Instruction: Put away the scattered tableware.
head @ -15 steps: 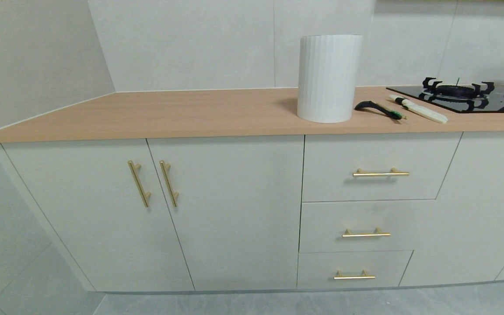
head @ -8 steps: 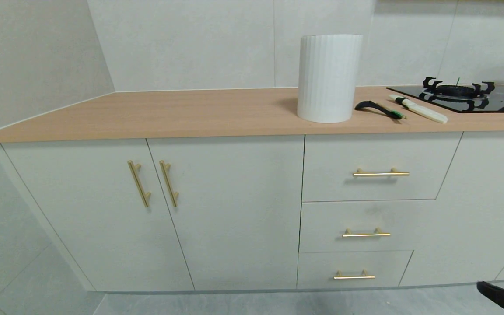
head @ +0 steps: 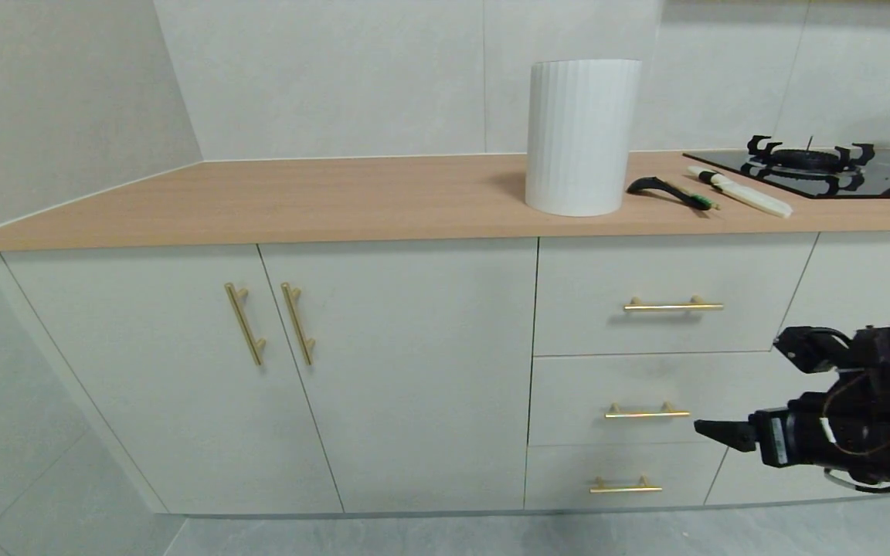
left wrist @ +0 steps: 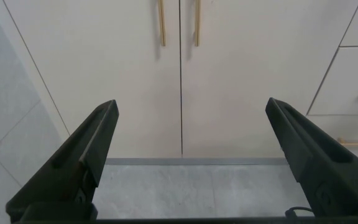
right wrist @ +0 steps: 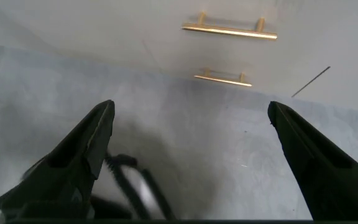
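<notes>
Right hand (head: 746,386) advances, open.
My left hand (left wrist: 191,112) is open too; utensils (head: 665,189) on the worktop (head: 298,201), far right, await pickup.

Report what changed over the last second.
The right gripper moved into the head view from the lower right corner and now hangs open and empty in front of the drawers. The white ribbed container, the black utensil and the white knife lie where they were on the counter. The drawers and cabinet doors stayed shut.
</notes>
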Motion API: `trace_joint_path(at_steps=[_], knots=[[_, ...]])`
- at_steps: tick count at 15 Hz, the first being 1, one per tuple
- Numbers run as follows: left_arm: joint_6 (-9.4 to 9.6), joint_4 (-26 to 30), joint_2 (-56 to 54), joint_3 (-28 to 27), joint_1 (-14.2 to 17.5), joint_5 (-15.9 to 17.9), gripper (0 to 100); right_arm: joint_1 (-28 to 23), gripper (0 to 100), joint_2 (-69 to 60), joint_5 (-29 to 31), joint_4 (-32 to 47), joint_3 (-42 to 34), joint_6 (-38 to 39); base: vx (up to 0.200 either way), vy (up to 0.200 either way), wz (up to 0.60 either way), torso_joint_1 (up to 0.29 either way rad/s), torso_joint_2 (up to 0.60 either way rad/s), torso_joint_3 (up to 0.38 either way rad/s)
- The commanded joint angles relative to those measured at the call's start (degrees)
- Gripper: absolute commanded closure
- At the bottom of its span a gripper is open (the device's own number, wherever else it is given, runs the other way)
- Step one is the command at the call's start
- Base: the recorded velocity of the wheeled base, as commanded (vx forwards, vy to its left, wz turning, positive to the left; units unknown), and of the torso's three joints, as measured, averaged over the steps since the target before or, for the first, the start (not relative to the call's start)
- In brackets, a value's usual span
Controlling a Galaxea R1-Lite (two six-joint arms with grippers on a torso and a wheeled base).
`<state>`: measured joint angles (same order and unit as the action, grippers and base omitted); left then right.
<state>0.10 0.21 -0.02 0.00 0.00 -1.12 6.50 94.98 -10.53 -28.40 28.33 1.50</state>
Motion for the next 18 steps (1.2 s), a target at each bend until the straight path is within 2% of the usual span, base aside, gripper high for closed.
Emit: trace_joint_path(at_steps=[1,4,6,8,18], knots=[[-0.01,0.06,0.02,0.0,0.0,-0.02,0,0.36,0,16.38,1.48,-3.41,6.91,0.08,0.0,0.0,0.0,0.0,0.0,0.0],[-0.01,-0.03,0.02,0.0,0.0,-0.02,0,0.36,0,28.69,8.34,-9.39,14.21,-0.09,0.0,0.0,0.0,0.0,0.0,0.0],[-0.01,0.06,0.02,0.0,0.0,-0.02,0,0.45,0,33.78,9.3,-16.16,16.23,0.08,0.0,0.0,0.0,0.0,0.0,0.0],[-0.01,-0.03,0.02,0.0,0.0,-0.02,0,0.45,0,37.03,11.5,-19.58,17.64,0.08,0.0,0.0,0.0,0.0,0.0,0.0],[-0.01,-0.03,0.02,0.0,0.0,-0.02,0,1.5,0,45.3,17.65,-24.59,23.88,0.35,0.0,0.0,0.0,0.0,0.0,0.0]])
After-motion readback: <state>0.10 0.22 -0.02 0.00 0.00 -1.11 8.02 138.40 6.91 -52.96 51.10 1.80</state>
